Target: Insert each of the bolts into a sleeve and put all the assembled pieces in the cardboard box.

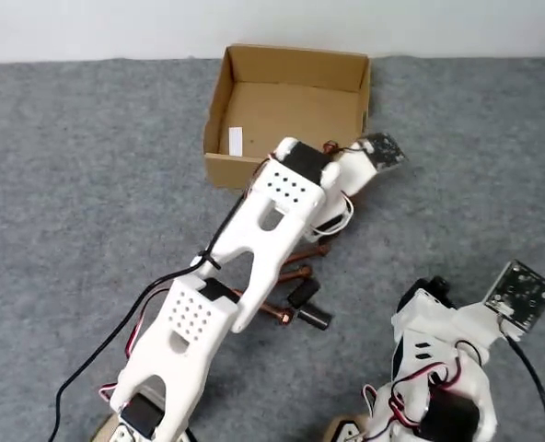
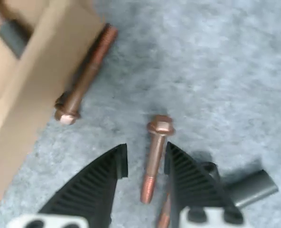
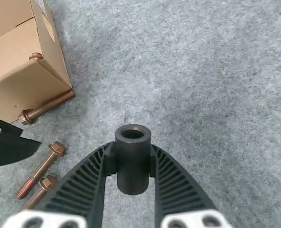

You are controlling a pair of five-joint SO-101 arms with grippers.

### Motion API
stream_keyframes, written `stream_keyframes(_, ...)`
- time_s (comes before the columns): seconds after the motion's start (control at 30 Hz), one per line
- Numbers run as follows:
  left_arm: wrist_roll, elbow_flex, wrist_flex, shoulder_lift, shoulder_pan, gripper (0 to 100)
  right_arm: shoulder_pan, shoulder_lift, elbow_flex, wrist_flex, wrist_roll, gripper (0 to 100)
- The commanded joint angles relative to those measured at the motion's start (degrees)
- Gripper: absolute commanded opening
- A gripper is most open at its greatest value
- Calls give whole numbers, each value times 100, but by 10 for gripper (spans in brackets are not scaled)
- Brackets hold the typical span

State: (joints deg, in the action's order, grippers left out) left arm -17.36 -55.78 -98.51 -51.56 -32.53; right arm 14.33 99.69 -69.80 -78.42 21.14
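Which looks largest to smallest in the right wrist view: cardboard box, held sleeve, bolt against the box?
1. cardboard box, partly out of frame.
2. sleeve, inflated by nearness to the camera; true rank against the bolt unsure.
3. bolt, slimmer, farther off.

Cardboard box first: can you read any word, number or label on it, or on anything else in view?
No text can be read in any view.
White label inside the cardboard box, high view: too small to read.
Print patch on the box's outer wall, right wrist view: blurred, unreadable.
Bolts and sleeve: no markings visible.
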Motion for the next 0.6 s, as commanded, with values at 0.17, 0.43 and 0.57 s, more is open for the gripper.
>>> stream_keyframes(0.17, -97, 558, 70, 26, -105, 142, 31, -13, 26, 75, -44, 8)
stream_keyframes(0.43, -97, 1288, 589, 26, -79, 142, 31, -13, 26, 75, -44, 8)
stream_keyframes(0.57, -44, 1631, 1257, 26, -79, 139, 31, -13, 26, 75, -44, 8)
